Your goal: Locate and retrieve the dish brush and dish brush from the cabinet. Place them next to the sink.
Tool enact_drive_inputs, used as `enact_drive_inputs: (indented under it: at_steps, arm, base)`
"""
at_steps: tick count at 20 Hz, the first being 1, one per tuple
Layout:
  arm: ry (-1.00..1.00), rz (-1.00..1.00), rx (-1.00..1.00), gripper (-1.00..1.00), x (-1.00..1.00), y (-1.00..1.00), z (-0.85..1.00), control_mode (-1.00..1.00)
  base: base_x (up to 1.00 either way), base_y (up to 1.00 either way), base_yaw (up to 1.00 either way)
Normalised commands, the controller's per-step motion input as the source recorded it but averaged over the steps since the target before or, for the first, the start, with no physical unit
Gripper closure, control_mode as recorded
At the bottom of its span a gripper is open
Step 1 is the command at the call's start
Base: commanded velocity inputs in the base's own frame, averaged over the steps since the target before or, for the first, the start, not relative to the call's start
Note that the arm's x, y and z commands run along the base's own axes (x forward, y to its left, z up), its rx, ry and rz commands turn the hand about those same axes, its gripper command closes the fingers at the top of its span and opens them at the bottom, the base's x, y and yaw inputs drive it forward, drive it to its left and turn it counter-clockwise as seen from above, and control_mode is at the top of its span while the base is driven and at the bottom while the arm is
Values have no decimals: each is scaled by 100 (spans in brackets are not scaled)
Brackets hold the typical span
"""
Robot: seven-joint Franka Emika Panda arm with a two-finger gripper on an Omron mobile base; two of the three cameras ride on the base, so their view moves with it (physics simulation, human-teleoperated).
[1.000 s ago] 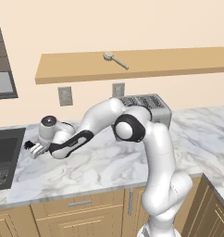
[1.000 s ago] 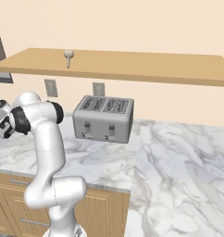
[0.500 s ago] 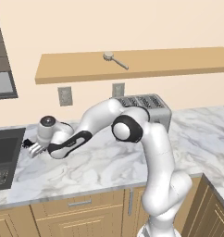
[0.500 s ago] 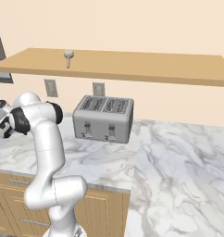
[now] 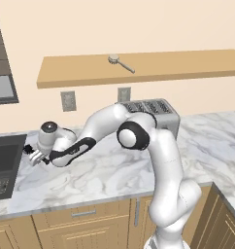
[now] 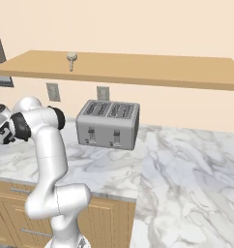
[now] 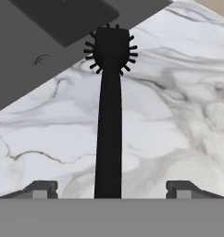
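Claw [image 7: 112, 187] now wide apart, black dish brush [image 7: 109, 115] lying between its tips | marble surface [image 5: 119, 170] carries it beside the sink [image 5: 5, 160] | wooden dish brush [image 5: 120, 63] lies on the shelf [image 5: 187, 63], likely next.

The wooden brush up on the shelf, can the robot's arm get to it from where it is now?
Probably yes. The wooden brush lies on the open shelf with nothing in front of it. The end effector is open, low by the sink over the black brush, so the arm must swing up.
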Motion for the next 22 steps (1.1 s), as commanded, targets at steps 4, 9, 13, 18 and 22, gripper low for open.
enact_drive_inputs:
  at_steps: [4, 9, 13, 18, 22]
  arm:
    - [0, 0, 0, -100, 0, 0, 0, -100]
    - [0, -6, 0, -100, -7, -6, 17, -100]
    - [0, -9, 0, -100, -25, -24, 21, -100]
    - [0, -8, 0, -100, -25, -35, 14, -100]
    - [3, -10, 0, -100, -26, -45, 22, -100]
  base:
    - [0, 0, 0]
    - [0, 0, 0]
    - [0, 0, 0]
    - [0, 0, 0]
    - [0, 0, 0]
